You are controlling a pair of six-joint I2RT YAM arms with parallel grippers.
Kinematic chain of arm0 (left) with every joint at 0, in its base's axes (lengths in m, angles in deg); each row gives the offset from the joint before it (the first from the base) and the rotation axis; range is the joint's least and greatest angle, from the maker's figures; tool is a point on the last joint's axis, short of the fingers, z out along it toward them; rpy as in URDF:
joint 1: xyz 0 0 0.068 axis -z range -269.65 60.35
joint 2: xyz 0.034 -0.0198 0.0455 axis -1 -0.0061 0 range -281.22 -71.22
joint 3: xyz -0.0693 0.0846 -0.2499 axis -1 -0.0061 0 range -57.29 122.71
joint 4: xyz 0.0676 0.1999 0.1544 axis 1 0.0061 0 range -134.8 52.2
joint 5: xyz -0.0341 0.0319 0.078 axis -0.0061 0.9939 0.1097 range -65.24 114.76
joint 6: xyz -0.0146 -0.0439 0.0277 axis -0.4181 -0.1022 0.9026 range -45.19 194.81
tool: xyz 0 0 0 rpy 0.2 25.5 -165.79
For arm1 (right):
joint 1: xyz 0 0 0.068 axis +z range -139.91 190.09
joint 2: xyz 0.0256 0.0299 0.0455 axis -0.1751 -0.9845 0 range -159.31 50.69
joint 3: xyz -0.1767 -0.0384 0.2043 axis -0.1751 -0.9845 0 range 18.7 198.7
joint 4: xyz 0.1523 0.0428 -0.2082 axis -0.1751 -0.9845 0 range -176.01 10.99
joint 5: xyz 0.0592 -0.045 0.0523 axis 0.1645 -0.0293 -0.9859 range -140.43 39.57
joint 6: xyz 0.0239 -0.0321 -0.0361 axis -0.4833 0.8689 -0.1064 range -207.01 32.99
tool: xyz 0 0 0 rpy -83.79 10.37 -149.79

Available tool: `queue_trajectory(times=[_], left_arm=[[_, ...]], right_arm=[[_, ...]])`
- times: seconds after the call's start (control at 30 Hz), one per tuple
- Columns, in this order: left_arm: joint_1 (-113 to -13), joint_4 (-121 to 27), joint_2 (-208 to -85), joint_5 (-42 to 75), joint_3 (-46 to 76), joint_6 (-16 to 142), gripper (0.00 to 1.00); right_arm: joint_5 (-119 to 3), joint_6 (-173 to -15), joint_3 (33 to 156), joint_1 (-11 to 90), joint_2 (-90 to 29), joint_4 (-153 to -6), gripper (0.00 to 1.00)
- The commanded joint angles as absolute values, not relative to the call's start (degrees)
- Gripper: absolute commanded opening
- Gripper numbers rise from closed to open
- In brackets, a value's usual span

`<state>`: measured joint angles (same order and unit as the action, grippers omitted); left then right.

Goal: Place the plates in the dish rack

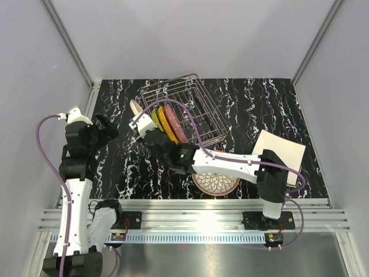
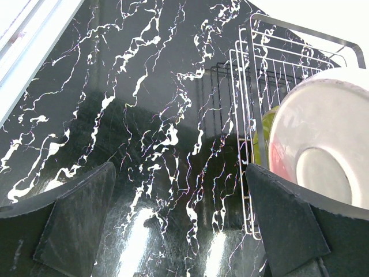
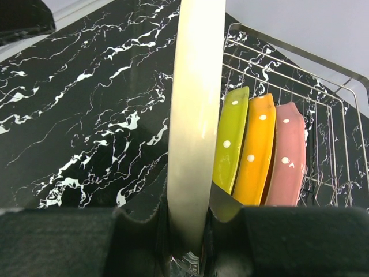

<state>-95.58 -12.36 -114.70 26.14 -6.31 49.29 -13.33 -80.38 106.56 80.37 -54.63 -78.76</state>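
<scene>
the dish rack holds lime-green, orange and pink plates on edge; i'm mid-load, with the cream plate upright at the rack's left end, beside the green one. my right gripper pinches its rim, and the left gripper hangs spread and empty left of the rack. next i must lower it in without knocking the green.

In the top view the dish rack sits upper centre, three plates on edge in its left end. Just left of them a fourth plate stands upright in the right gripper. A round plate lies lower centre, a folded white cloth mid-right.
</scene>
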Motion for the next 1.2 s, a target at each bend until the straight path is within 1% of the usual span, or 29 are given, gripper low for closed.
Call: queue_trajectory(times=[0.0, 0.47, 1.17], left_arm=[[-95.4, -15.0, -114.2, 26.1, -6.3, 49.3, 0.99], [-95.4, -15.1, -114.9, 25.3, -6.1, 49.1, 0.99], [-95.4, -15.2, -115.4, 25.0, -6.2, 49.1, 0.99]], right_arm=[[-9.1, -79.6, 111.4, 79.5, -53.5, -70.8, 0.00], [-8.7, -81.5, 110.0, 77.1, -53.9, -71.3, 0.00], [-14.4, -88.4, 106.9, 74.2, -54.8, -71.9, 0.00]])
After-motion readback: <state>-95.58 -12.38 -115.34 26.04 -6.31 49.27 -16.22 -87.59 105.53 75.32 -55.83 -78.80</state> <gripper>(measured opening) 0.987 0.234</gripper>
